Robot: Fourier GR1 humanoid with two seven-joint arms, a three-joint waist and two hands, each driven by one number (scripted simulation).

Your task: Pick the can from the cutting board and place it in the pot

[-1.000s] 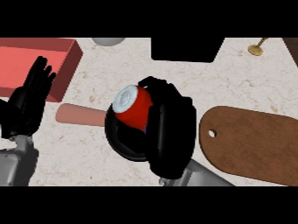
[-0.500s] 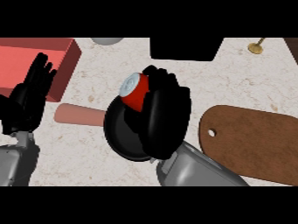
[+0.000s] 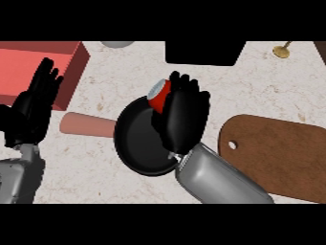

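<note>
The right hand (image 3: 181,112), fingers curled round the red metal can (image 3: 159,94), has carried it over the black round pot (image 3: 140,143) beneath, ready for release.

One can (image 3: 158,91), one black pot (image 3: 138,143) with one pinkish handle (image 3: 86,124) and one brown cutting board (image 3: 285,153) are being counted on the counter. One red box (image 3: 20,67), one black block (image 3: 204,51), one grey round object (image 3: 116,43) and one brass-coloured item (image 3: 283,49) are being shown too. Two hands are being seen: one left hand (image 3: 35,103), one right hand (image 3: 183,112).
</note>
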